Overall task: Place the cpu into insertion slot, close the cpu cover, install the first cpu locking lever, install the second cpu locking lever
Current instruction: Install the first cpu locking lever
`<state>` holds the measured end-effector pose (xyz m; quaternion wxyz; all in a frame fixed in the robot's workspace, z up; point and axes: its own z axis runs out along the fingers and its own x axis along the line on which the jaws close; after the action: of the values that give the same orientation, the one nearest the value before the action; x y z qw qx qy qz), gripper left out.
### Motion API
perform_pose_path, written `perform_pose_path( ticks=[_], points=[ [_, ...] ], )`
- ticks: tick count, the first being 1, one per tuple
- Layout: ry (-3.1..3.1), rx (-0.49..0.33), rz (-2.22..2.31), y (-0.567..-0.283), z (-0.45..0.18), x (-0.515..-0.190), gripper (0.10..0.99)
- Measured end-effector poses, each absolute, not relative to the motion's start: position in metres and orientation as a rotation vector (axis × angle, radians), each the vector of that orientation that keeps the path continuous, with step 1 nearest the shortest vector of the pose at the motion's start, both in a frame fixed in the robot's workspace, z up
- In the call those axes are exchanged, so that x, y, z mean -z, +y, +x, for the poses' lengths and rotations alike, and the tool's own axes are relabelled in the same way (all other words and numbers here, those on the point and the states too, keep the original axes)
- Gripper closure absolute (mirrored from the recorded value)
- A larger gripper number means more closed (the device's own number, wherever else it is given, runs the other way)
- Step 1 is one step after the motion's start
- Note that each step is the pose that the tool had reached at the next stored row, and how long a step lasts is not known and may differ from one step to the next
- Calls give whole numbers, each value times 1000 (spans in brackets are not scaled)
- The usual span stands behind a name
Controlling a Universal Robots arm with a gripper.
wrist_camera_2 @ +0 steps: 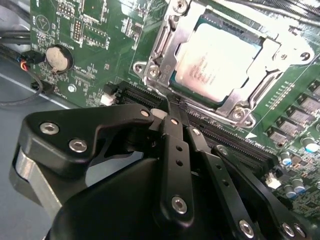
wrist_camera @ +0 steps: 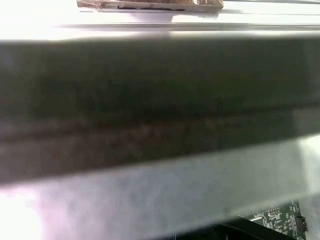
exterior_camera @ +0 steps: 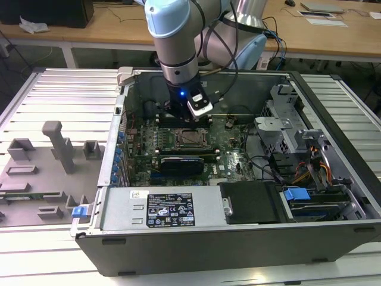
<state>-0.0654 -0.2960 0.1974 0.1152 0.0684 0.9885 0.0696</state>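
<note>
In the second wrist view the cpu [wrist_camera_2: 216, 64] lies flat in the insertion slot [exterior_camera: 191, 138] on the green board, its dull silver top facing up. The cpu cover [wrist_camera_2: 239, 111], a silver frame, lies down around the chip's edges. Thin metal lever rods [wrist_camera_2: 161, 44] run along the frame's sides; whether they are latched I cannot tell. My gripper [wrist_camera_2: 171, 112] hovers just beside the socket, over the long black memory slots [wrist_camera_2: 235, 142], with its black fingers [wrist_camera_2: 176, 145] shut together on nothing. In the exterior view the gripper [exterior_camera: 178, 117] hangs at the socket's far side.
The open computer case [exterior_camera: 333, 149] holds a power supply [exterior_camera: 169, 208], drive cage [exterior_camera: 280, 128] and cables [exterior_camera: 324, 170] at the exterior view's right. A coin cell [wrist_camera_2: 58, 58] sits on the board. Grey fixtures [exterior_camera: 59, 146] stand outside the case. The first wrist view faces a blurred case wall [wrist_camera: 160, 100].
</note>
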Motion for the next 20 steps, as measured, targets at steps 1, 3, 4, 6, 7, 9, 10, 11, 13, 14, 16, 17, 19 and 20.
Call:
perform_pose_path(
  ticks=[1, 3, 4, 6, 7, 9, 10, 11, 13, 14, 16, 17, 19, 20],
  points=[
    [2897, -203, 200, -297, -66, -198, 980],
    [2897, -204, 201, -297, -66, -197, 980],
    [2897, -204, 201, -297, -65, -197, 980],
    [2897, -206, 201, -297, -65, -197, 980],
    [2897, -208, 201, -297, -64, -197, 980],
    [2897, -208, 201, -297, -62, -197, 980],
    [2897, -207, 201, -297, -60, -197, 980],
    [2897, -208, 201, -297, -59, -197, 980],
    [2897, -208, 201, -297, -57, -197, 980],
    [2897, -209, 201, -297, -57, -197, 980],
    [2897, -209, 201, -297, -57, -197, 980],
    [2897, -205, 201, -297, -57, -198, 980],
    [2897, -195, 200, -297, -57, -200, 980],
    [2897, -191, 199, -297, -57, -202, 980]
  ],
)
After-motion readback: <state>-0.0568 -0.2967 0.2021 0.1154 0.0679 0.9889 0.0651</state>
